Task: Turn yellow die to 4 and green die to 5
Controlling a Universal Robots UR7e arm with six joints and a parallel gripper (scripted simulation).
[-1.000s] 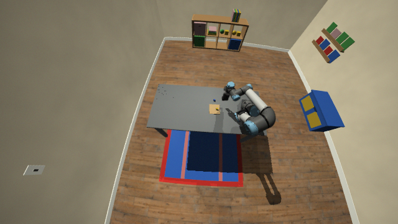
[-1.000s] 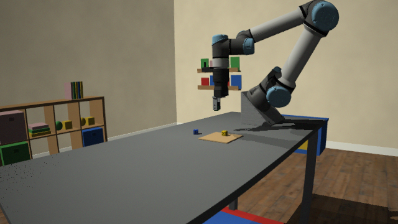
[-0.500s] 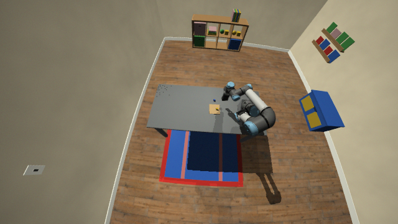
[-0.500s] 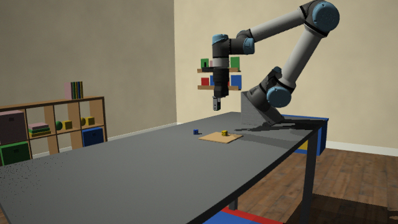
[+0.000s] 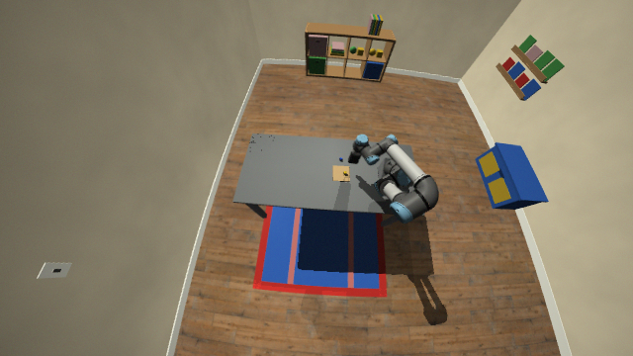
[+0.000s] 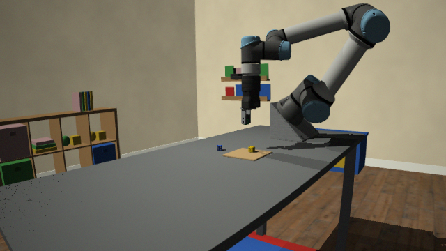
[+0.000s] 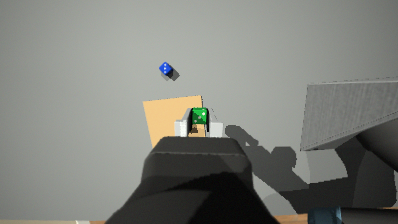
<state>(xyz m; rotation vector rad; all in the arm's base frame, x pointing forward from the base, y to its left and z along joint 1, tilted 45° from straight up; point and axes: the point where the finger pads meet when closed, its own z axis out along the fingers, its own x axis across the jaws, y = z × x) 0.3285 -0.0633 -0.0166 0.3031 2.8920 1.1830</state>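
My gripper [image 6: 245, 118] [image 7: 199, 115] [image 5: 354, 157] is shut on the green die [image 7: 200, 116] and holds it high above the table, over the far edge of the tan mat [image 6: 240, 154] [image 7: 164, 120] [image 5: 337, 176]. The yellow die [image 6: 251, 148] sits on the mat near its right side; the gripper body hides it in the wrist view. The blue die [image 6: 219, 148] [image 7: 166, 68] [image 5: 340, 158] lies on the bare grey table [image 6: 174, 181] [image 5: 287, 168], just off the mat's far left corner.
The arm's grey wedge base [image 6: 282, 127] [image 7: 345, 115] stands on the table right of the mat. The table's right edge [image 6: 334, 158] runs close by the mat. A shelf unit [image 6: 63, 139] stands on the floor far behind.
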